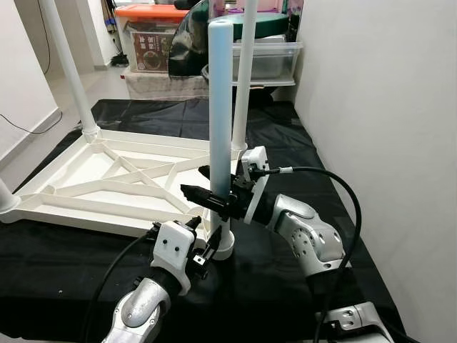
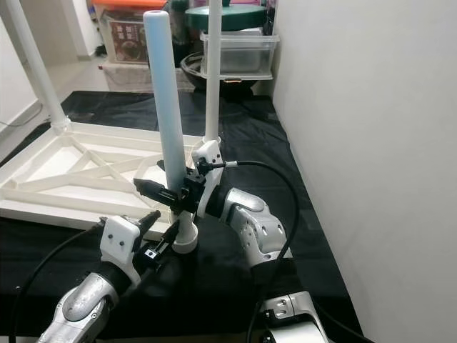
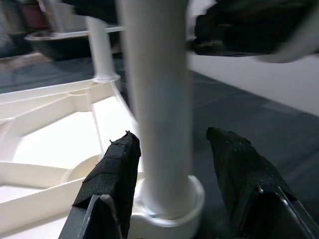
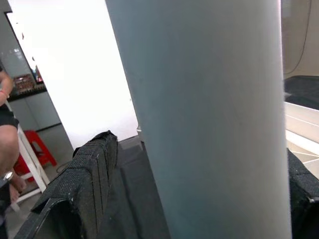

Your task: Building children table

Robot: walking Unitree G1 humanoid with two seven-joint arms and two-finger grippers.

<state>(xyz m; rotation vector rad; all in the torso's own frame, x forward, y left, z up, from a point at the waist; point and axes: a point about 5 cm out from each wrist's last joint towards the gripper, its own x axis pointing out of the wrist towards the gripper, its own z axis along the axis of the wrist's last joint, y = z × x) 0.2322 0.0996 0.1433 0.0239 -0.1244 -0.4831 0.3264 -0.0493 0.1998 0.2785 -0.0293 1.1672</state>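
Observation:
The white tabletop (image 1: 86,187) lies upside down on a black cloth. A pale blue-white table leg (image 1: 220,107) stands upright in the near right corner socket (image 1: 224,247). My right gripper (image 1: 214,194) is open around this leg about a third of the way up; in the right wrist view the leg (image 4: 209,114) sits between the two fingers (image 4: 92,167). My left gripper (image 1: 206,244) is low by the socket and open, its fingers (image 3: 117,164) either side of the leg (image 3: 159,99) with gaps. Another two white legs (image 1: 244,71) (image 1: 68,64) stand in the far corners.
A white wall (image 1: 385,107) runs close along the right. Storage boxes (image 1: 153,46) and a clear bin (image 1: 275,61) stand behind the table. The black cloth (image 1: 285,307) reaches to the near edge. A person's arm (image 4: 7,149) and a red stool (image 4: 37,152) show in the right wrist view.

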